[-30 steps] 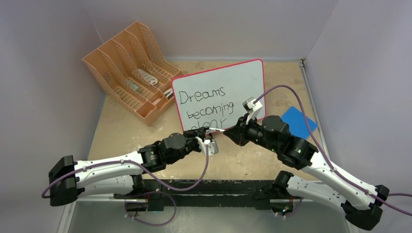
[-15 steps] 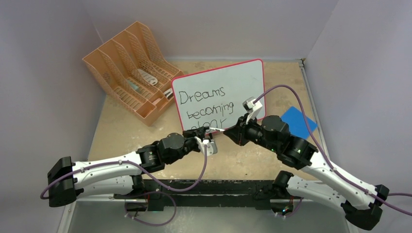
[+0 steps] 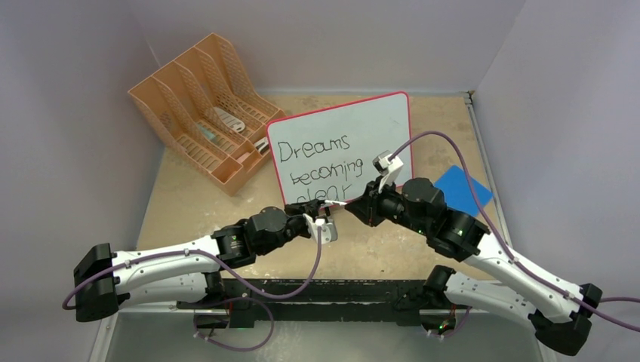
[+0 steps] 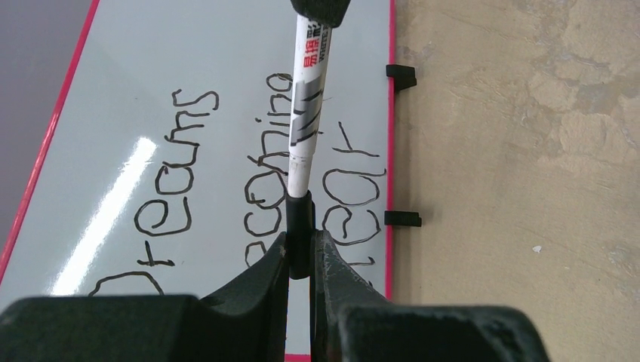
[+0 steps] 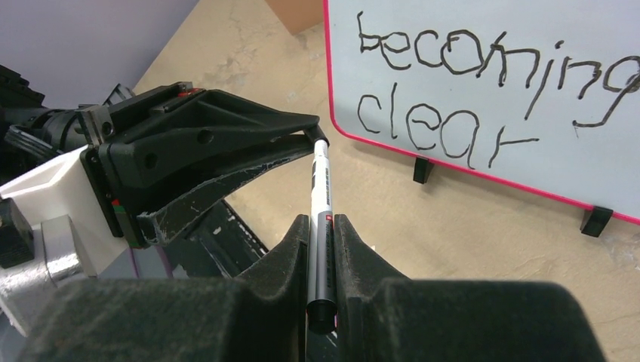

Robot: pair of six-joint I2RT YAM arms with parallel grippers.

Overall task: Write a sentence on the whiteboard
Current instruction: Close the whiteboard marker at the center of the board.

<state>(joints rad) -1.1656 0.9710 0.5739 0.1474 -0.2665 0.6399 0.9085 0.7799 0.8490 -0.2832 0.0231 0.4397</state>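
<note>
The whiteboard (image 3: 355,128), white with a red-pink frame, stands tilted at the back of the table. It carries the sentence (image 3: 317,170) "Dreams becoming clear" in black, in three lines. In front of its lower edge a white marker (image 3: 340,202) spans the gap between both grippers. My left gripper (image 4: 300,249) is shut on the marker's black cap (image 4: 300,222). My right gripper (image 5: 321,234) is shut on the marker's barrel (image 5: 320,188). The cap end sits in the left fingertips (image 5: 306,128). The marker hangs above the table, just short of the board.
An orange mesh file rack (image 3: 200,105) stands at the back left, close to the board's left edge. A blue square pad (image 3: 464,188) lies to the right of the board, behind my right arm. Two black feet (image 4: 402,219) prop up the board's lower edge.
My right arm has dipped a little, with the marker still in it. The left arm has stayed put.
</note>
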